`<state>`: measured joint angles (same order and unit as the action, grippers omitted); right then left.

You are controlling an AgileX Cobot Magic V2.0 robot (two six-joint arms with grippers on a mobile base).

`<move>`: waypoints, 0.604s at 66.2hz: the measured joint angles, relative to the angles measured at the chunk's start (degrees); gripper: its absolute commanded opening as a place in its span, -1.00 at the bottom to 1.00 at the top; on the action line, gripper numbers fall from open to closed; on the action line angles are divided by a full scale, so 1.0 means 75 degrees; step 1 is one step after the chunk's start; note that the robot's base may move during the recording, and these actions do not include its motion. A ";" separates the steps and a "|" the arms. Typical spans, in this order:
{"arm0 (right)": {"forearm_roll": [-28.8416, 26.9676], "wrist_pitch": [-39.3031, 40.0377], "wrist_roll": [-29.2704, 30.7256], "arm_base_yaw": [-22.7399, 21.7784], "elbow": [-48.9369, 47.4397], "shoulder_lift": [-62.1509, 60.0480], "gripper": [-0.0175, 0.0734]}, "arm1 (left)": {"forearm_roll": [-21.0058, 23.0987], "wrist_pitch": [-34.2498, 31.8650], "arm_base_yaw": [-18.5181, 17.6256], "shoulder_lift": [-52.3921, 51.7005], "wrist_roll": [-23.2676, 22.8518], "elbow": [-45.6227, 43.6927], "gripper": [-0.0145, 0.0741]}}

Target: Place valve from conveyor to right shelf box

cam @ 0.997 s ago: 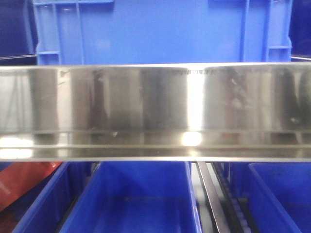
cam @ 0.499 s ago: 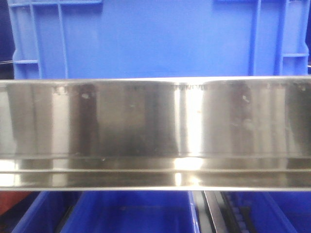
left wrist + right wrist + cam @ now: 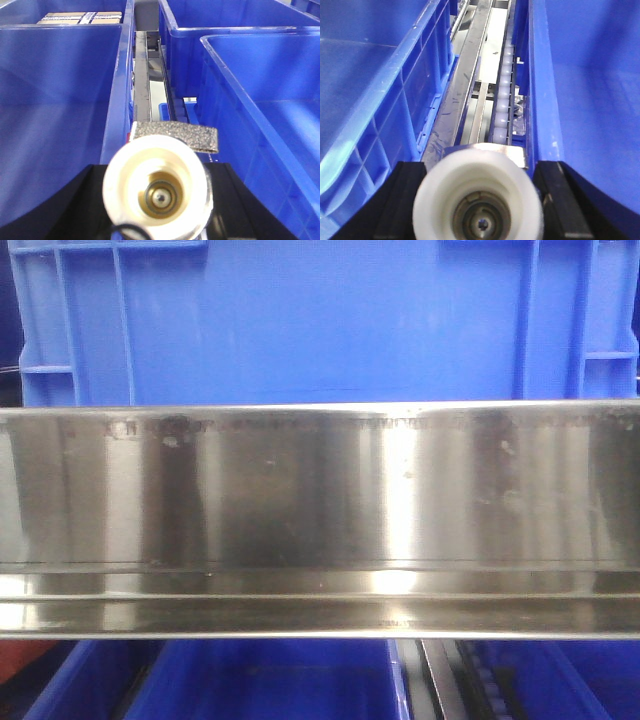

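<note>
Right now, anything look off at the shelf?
Nothing spilled or damaged. The left gripper holds a valve, right gripper another valve; both seem lined up with gaps between blue boxes, not a box, so a release might miss.

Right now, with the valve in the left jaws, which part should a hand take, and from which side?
Take the valve by its white cap, the round end facing the wrist camera, coming in along its axis from that side. The black jaws flank it left and right, so likely only top and bottom are free. The far end is hidden.
</note>
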<state>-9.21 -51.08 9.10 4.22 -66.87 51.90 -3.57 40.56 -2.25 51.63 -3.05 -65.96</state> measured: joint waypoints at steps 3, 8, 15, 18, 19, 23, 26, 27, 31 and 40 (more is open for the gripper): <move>0.0000 0.0000 0.0000 0.0000 0.0000 0.0000 -0.95 | 0.0000 0.0000 0.0000 0.0000 0.0000 0.0000 -0.92; 0.0000 0.0000 0.0000 0.0000 0.0000 0.0000 -0.95 | 0.0000 0.0000 0.0000 0.0000 0.0000 0.0000 -0.92; 0.0000 0.0000 0.0000 0.0000 0.0000 0.0000 -0.95 | 0.0000 0.0000 0.0000 0.0000 0.0000 0.0000 -0.92; 0.0000 0.0000 0.0000 0.0000 0.0000 0.0000 -0.95 | 0.0000 0.0000 0.0000 0.0000 0.0000 0.0000 -0.92; 0.0000 0.0000 0.0000 0.0000 0.0000 0.0000 -0.95 | 0.0000 0.0000 0.0000 0.0000 0.0000 0.0000 -0.92; 0.0000 0.0000 0.0000 0.0000 0.0000 0.0000 -0.95 | 0.0000 0.0000 0.0000 0.0000 0.0000 0.0000 -0.92; 0.0000 0.0000 0.0000 0.0000 0.0000 0.0000 -0.95 | 0.0000 0.0000 0.0000 0.0000 0.0000 0.0000 -0.92; 0.0000 0.0000 0.0000 0.0000 0.0000 0.0000 -0.95 | 0.0000 0.0000 0.0000 0.0000 0.0000 0.0000 -0.92; 0.0000 0.0000 0.0000 0.0000 0.0000 0.0000 -0.95 | 0.0000 0.0000 0.0000 0.0000 0.0000 0.0000 -0.92; 0.0000 0.0000 0.0000 0.0000 0.0000 0.0000 -0.95 | 0.0000 0.0000 0.0000 0.0000 0.0000 0.0000 -0.92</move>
<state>-9.21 -51.08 9.10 4.22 -66.87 51.90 -3.57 40.56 -2.25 51.63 -3.05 -65.96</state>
